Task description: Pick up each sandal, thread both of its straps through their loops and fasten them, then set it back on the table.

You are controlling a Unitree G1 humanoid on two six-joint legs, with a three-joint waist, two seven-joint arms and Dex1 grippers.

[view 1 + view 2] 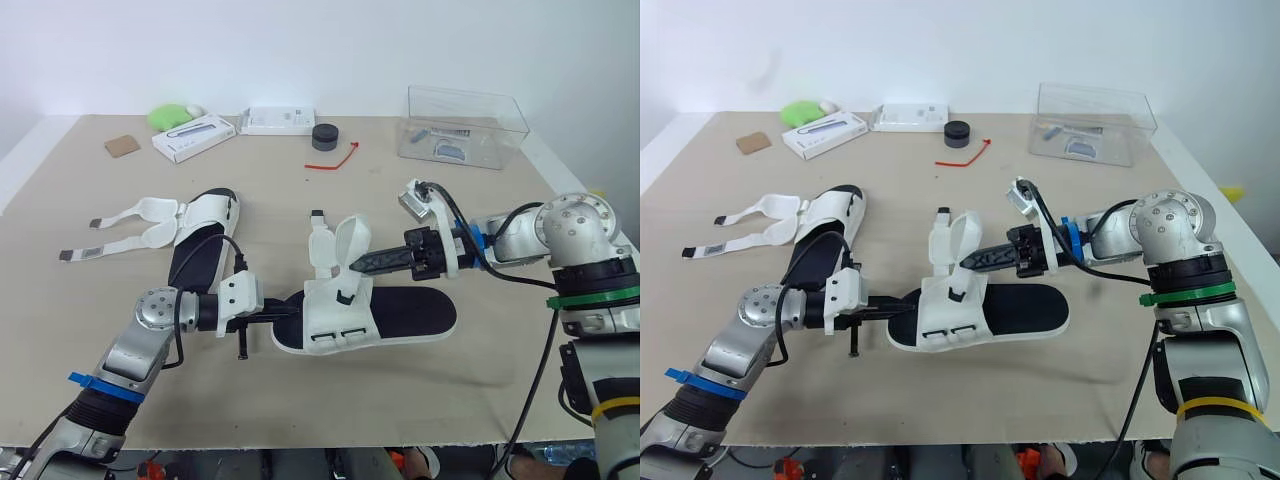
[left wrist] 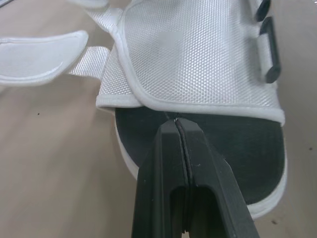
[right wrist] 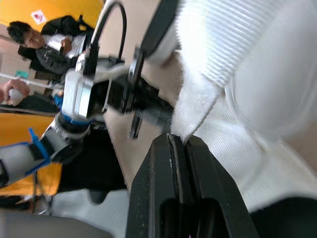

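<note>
A sandal [image 1: 405,314] with a black sole and white upper lies in the middle of the table, toe towards my left arm. Two of its white straps [image 1: 351,240] stand up from the upper. My right gripper [image 1: 357,266] reaches in from the right and is shut on the edge of the arched strap [image 3: 198,106]. At the toe end, my left gripper [image 1: 288,314] is shut with its tip on the black insole [image 2: 233,148], just short of the white upper. The second sandal [image 1: 198,248] lies to the left with both straps [image 1: 125,228] spread flat.
A clear plastic box [image 1: 462,125] stands at the back right. Along the back edge are two white boxes [image 1: 194,136], a black round pot [image 1: 324,137], a red tie [image 1: 335,160], a green object [image 1: 170,116] and a brown square [image 1: 121,145]. A seated person [image 3: 47,42] appears behind my left arm in the right wrist view.
</note>
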